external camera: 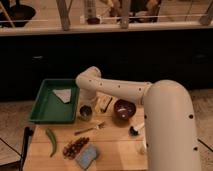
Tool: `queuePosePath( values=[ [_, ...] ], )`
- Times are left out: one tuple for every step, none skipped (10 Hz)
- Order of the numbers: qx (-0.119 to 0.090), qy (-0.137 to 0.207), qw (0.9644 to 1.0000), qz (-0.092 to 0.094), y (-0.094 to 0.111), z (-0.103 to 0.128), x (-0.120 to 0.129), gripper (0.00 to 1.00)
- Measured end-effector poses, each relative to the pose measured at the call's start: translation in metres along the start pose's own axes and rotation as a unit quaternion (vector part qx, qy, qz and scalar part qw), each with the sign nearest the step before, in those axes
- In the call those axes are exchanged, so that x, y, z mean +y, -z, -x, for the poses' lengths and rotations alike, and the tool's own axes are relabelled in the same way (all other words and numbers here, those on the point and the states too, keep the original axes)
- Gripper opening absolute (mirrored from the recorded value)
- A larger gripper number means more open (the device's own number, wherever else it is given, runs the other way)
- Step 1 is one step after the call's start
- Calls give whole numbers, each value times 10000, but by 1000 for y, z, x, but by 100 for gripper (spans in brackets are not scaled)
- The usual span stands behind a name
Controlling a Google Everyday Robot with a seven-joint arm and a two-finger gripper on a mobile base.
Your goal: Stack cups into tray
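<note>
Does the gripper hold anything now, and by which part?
It cannot be told. The gripper is low at the dark cup, just right of the green tray, but no grip on it can be seen.

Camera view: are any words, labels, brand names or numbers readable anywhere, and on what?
None readable: no text shows on the green tray, the dark cup, the maroon bowl or the arm.
The gripper, low over the dark cup just right of the tray, shows no marking either.
</note>
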Motion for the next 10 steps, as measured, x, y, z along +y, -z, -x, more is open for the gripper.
queuePosePath(
  values=[
    [2, -24, 10000, 4, -1, 0, 0, 51],
    [2, -40, 10000, 6, -1, 0, 0, 41],
    [0, -69, 10000, 11, -1, -1, 1, 32],
    [-1, -93, 10000, 15, -1, -1, 1, 20],
    [-4, -111, 9999, 19, -1, -1, 2, 12],
    [-3, -129, 9999, 28, -1, -2, 2, 3],
    [-4, -139, 9999, 33, 0, -2, 2, 0],
    [1, -143, 9999, 35, 0, -2, 2, 0],
    [10, -144, 9999, 38, 1, -2, 2, 0],
    [20, -139, 9999, 40, 2, -3, 2, 0]
  ],
)
